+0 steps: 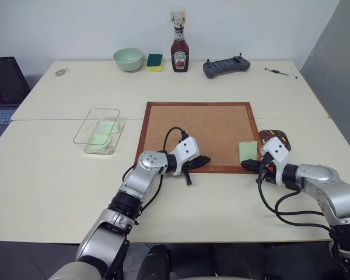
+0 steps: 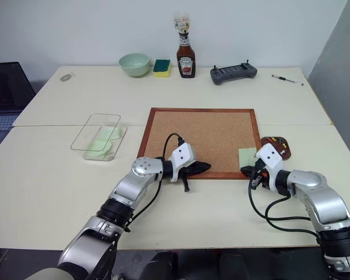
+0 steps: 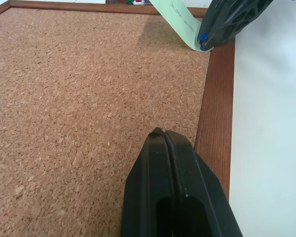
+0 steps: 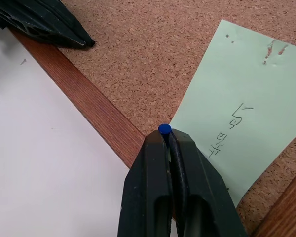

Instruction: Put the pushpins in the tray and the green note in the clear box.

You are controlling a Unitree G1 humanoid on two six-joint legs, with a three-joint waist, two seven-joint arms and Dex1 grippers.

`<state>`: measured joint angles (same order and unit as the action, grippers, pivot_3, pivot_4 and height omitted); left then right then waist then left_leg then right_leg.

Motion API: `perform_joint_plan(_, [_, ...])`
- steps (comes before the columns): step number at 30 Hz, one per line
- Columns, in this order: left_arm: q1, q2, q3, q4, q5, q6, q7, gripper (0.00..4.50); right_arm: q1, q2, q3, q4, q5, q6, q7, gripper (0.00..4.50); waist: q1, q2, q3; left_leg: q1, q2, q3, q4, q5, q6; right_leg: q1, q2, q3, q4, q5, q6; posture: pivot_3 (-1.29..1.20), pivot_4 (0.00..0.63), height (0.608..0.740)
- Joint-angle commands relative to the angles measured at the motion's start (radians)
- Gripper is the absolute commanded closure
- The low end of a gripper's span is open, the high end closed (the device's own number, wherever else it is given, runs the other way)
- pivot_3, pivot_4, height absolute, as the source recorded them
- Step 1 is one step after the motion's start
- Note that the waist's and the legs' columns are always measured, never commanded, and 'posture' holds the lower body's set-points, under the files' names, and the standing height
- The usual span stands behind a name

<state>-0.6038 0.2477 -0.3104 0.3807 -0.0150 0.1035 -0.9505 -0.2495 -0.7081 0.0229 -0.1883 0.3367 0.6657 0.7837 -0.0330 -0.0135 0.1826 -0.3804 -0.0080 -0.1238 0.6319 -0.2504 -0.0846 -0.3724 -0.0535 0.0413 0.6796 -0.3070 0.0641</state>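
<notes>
Since the right pincer [image 4: 168, 140] is clamped on a tiny, hard, slippery pushpin [image 4: 164, 130], grip stays at its head. Green note [image 4: 239, 106] is thin and limp; left pincer [image 3: 165, 140] is closed, empty.

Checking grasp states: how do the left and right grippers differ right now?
The right gripper is shut on a blue pushpin at the green note; the left gripper is shut on nothing. The right sits at the corkboard's right corner; the left rests over its lower edge. Both are shut.
</notes>
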Motion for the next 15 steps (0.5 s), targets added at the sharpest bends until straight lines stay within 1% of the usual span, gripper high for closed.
perform_joint_plan(1, [0.031,0.007,-0.026,0.01,0.015,0.02,-0.01,4.5,-0.036,-0.012,-0.068,-0.093,0.05,-0.005,0.013,4.49,0.0,0.0,0.0,0.0,0.0,0.0,0.0,0.0,0.0,0.0,0.0,0.0,0.0,0.0,0.0,0.0,0.15,0.74])
perform_joint_plan(11, [0.03,0.0,-0.027,0.016,0.013,0.019,-0.007,4.5,-0.039,-0.022,-0.085,-0.137,0.08,0.017,0.015,4.49,0.0,0.0,0.0,0.0,0.0,0.0,0.0,0.0,0.0,0.0,0.0,0.0,0.0,0.0,0.0,0.0,0.15,0.74])
perform_joint_plan(15, [0.016,-0.017,0.002,0.027,-0.004,0.026,0.02,4.5,-0.05,-0.024,-0.076,-0.142,0.078,0.01,0.012,4.49,0.0,0.0,0.0,0.0,0.0,0.0,0.0,0.0,0.0,0.0,0.0,0.0,0.0,0.0,0.0,0.0,0.15,0.74])
